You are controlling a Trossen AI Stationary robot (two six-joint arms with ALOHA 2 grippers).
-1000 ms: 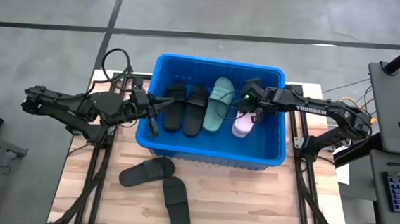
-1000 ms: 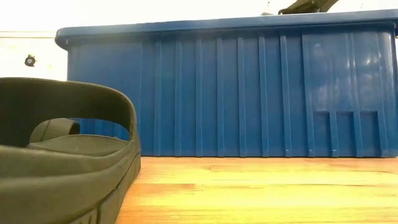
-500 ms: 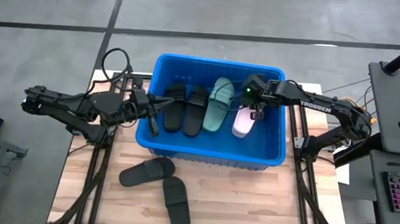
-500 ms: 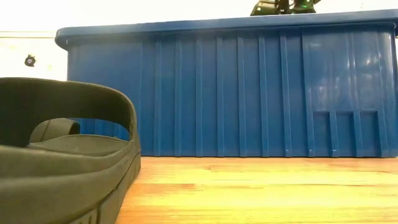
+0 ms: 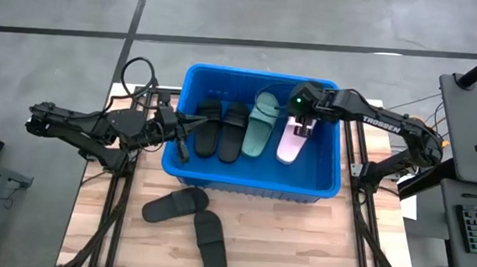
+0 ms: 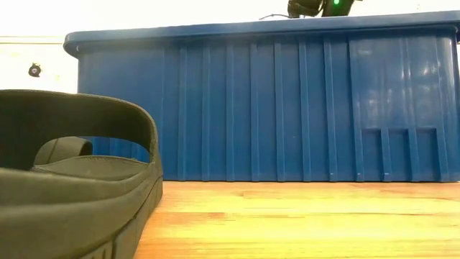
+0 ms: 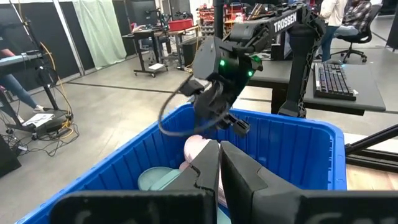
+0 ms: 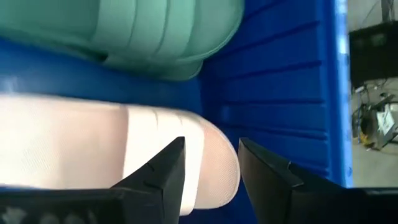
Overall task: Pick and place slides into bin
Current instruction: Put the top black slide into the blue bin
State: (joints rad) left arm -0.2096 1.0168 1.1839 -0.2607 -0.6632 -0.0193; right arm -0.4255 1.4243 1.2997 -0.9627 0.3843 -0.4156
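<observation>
at upper centre of the high view, the bin (image 5: 250, 181) holds two black slides (image 5: 220, 129), a green slide (image 5: 258, 124) and a pink slide (image 5: 289, 142). the right gripper (image 5: 303, 130) hovers over the pink slide, fingers apart and empty. the left gripper (image 5: 200, 122), fingers closed, sits at the bin's left rim. two black slides (image 5: 192, 222) lie on the table (image 5: 298, 239) below.
</observation>
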